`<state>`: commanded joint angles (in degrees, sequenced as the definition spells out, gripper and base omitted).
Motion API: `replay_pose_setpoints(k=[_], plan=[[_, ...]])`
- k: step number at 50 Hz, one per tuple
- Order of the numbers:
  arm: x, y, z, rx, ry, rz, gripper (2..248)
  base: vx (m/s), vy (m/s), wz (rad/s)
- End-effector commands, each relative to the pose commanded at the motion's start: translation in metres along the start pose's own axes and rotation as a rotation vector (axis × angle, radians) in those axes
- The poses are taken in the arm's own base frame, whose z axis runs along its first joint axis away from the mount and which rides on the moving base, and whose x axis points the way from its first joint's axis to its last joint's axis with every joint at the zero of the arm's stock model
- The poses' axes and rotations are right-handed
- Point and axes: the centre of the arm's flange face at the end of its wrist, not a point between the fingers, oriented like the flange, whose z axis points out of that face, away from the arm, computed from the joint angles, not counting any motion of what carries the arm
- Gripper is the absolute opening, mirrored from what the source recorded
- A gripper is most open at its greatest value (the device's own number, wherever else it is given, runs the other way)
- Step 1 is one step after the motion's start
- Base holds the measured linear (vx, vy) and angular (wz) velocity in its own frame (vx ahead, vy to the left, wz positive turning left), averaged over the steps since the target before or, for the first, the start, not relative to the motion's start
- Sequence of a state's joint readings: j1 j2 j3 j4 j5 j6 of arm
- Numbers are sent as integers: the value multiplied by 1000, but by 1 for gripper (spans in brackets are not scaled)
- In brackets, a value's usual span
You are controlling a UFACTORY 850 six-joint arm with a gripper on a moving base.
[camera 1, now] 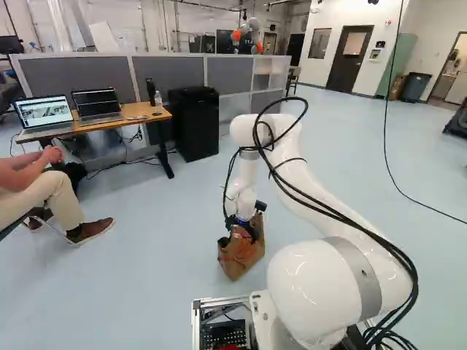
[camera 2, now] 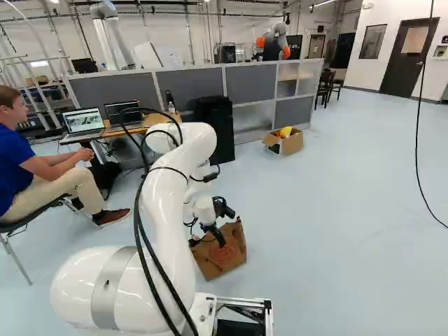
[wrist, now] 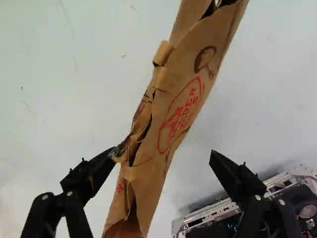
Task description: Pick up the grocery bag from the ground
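Observation:
My gripper [camera 2: 217,232] is low over the brown paper grocery bag [camera 2: 227,260], which stands on the floor just ahead of the base. In the wrist view the gripper [wrist: 164,152] is open, its fingers wide apart on either side of the narrow, crumpled bag [wrist: 184,106]. One fingertip seems to touch the bag's torn, folded top edge; a gap of bare floor separates the other finger from the bag. The left base view shows the bag [camera 1: 241,257] partly hidden behind the gripper.
A desk [camera 1: 139,115] with two laptops, a black cabinet [camera 1: 193,124] and a grey partition stand beyond. An open cardboard box [camera 2: 285,142] sits farther off. A black cable [camera 2: 420,140] hangs at the right. Another robot [camera 2: 273,42] is behind the partition.

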<state>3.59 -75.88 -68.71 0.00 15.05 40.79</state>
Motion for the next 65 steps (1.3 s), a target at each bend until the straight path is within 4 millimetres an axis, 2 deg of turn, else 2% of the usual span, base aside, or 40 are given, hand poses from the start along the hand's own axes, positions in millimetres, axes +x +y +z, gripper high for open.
replay_pose_setpoints(k=[12,18,19,23,24,29,30,34,35,39,40,42,44,45,50,51,65], plan=[[-2,2,34,-6,-7,4,247,0,0,0],[-3,3,42,-8,-9,4,247,0,0,0],[-3,3,43,-8,-9,4,218,0,0,0],[-3,3,44,-8,-9,4,218,0,0,0],[-3,3,44,-8,-9,4,180,0,0,0],[-3,3,45,-8,-9,4,180,0,0,0],[-3,3,45,-8,-9,4,142,0,0,0],[-3,3,45,-8,-9,4,142,0,0,0],[-3,3,45,-8,-9,4,104,0,0,0],[-3,3,45,-8,-9,4,104,0,0,0],[-3,3,45,-8,-9,4,66,0,0,0],[-3,3,45,-8,-9,4,66,0,0,0],[-3,3,43,-8,-9,4,66,0,0,0],[-3,3,42,-8,-9,4,31,0,0,0],[-2,2,32,-6,-7,4,31,0,0,0],[-2,2,29,-6,-7,4,23,0,0,0],[0,0,-9,2,2,4,23,0,0,0]])
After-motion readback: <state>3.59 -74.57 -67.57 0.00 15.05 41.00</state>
